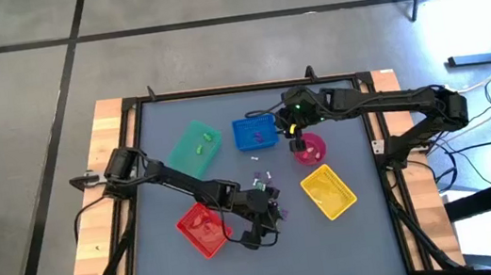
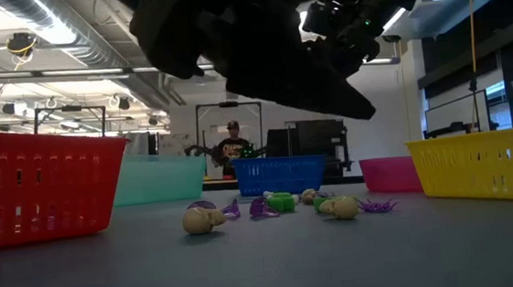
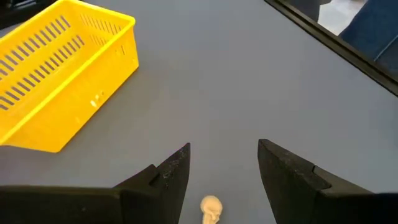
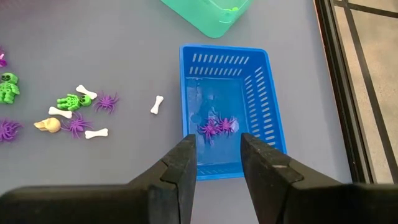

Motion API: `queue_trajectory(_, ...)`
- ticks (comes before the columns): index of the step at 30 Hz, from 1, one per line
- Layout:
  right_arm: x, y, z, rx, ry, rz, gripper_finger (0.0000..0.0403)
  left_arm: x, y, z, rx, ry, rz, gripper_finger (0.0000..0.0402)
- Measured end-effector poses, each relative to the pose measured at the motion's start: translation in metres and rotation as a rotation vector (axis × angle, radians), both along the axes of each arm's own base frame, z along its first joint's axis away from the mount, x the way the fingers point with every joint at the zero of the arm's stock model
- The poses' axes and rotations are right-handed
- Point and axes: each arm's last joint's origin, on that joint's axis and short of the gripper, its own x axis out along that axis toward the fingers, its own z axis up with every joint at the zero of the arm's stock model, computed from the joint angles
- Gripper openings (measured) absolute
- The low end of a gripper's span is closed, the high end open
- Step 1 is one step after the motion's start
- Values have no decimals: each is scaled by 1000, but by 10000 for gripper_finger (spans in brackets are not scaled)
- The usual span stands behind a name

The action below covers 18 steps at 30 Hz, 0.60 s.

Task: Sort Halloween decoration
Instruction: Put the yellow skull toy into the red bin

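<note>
The left pincer hangs wide and empty over the grey tabletop, a small cream plastic skull lying just between its fingers. The right pincer, parted and empty, hovers above the blue slotted plastic tray holding purple plastic spiders.

Matt grey table top, slotted glossy plastic yellow tray, translucent blue tray, pale wooden table edge
</note>
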Motion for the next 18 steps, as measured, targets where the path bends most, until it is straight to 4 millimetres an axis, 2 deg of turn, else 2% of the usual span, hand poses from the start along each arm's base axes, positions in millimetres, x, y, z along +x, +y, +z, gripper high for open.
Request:
queue_trajectory(9,0,0,0,0,0,0,124,-3,4,-5,17,75,16,172)
queue_trajectory(18,0,0,0,0,0,-1,124,1,9,-35,-10,149,7,172)
